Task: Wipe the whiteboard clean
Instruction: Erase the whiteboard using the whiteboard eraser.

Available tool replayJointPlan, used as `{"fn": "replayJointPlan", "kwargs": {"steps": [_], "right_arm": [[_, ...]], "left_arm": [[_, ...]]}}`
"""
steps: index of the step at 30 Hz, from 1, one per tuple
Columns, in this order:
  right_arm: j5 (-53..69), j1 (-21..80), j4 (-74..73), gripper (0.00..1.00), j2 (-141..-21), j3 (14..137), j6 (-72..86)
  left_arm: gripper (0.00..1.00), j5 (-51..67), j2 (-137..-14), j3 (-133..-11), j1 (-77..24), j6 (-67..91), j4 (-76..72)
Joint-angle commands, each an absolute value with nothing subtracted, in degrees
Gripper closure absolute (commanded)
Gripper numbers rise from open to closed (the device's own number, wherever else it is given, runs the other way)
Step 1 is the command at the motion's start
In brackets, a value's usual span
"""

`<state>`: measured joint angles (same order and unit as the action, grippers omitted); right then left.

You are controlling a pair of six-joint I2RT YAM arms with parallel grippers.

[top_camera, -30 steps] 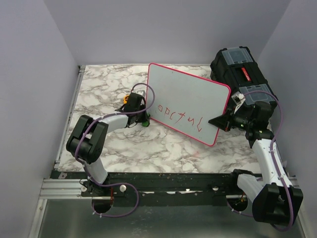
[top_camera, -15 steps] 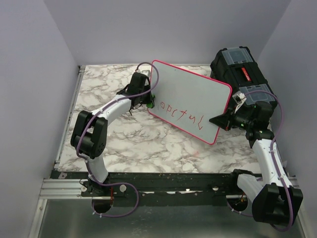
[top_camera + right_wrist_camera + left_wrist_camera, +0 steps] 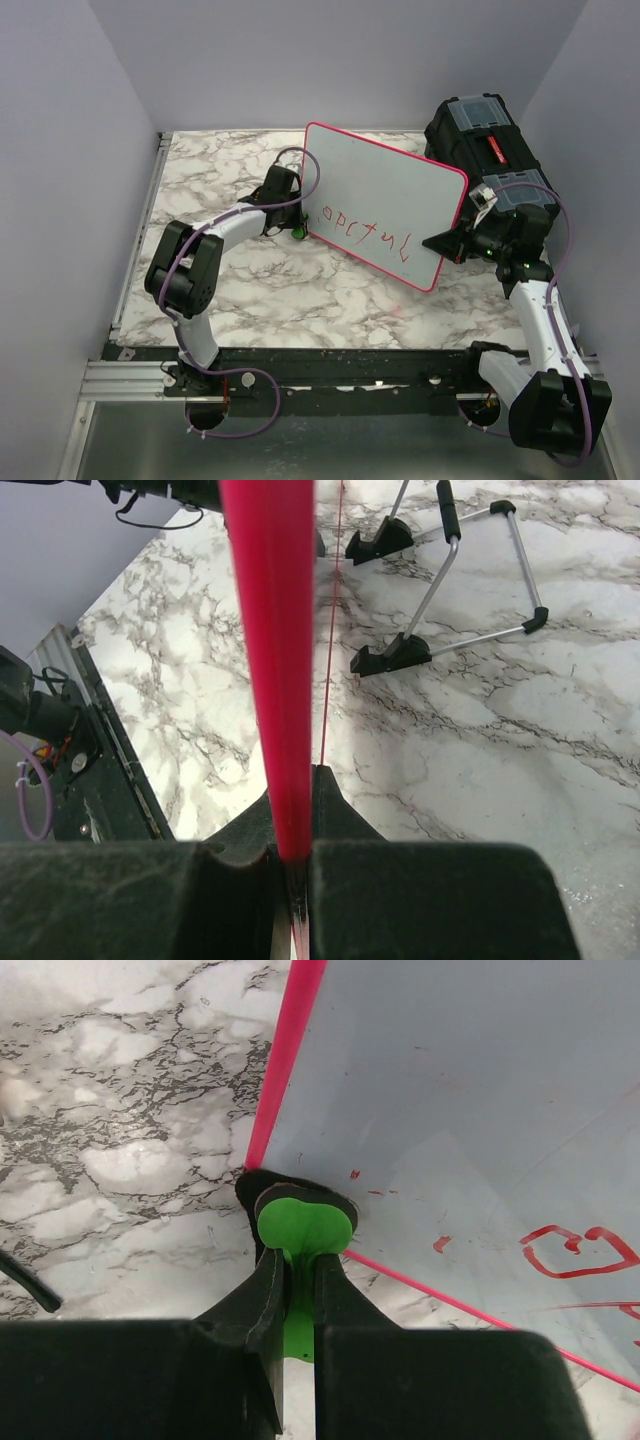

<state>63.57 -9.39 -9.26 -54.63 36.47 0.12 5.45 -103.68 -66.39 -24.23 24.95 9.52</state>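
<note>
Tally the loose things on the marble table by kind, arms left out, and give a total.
whiteboard: 1
black toolbox: 1
green tool with black pad: 1
metal stand with black feet: 1
Total: 4

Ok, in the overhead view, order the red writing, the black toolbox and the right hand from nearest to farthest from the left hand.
From the left hand, holding a green eraser:
1. Red writing, just to its right on the whiteboard.
2. Right hand, pinching the whiteboard's right edge.
3. Black toolbox, back right corner.
</note>
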Motion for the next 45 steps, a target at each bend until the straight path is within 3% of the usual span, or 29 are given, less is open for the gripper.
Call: {"fn": "replayJointPlan", "kwargs": {"steps": [1,15,25,33,45], "right_arm": [[75.23,-8.54,-6.36,1.00,-52.66,37.89,0.59],[75.07,-8.47,-6.41,1.00,-52.61,37.88,0.61],[75.29,-8.48,-6.33,1.00,-52.61,37.89,0.58],[75.06,-8.47,-6.44,1.00,-52.51,37.87,0.56],[75.06,-8.57,-6.42,1.00,-52.37,37.90,0.60]], "left_arm": [[1.00,8.75,-105.38,-67.28,-25.47,25.10,9.51],[1.00,6.24,-104.98,-82.86,-23.29,22.06,18.84],[1.00,9.71,-105.96,-70.28,-24.58,24.10,12.25],[1.00,10.53,-107.30,-68.04,-26.85,24.70,11.00],[1.00,7.74,-108.03,-86.39,-23.96,23.73,19.53]]}}
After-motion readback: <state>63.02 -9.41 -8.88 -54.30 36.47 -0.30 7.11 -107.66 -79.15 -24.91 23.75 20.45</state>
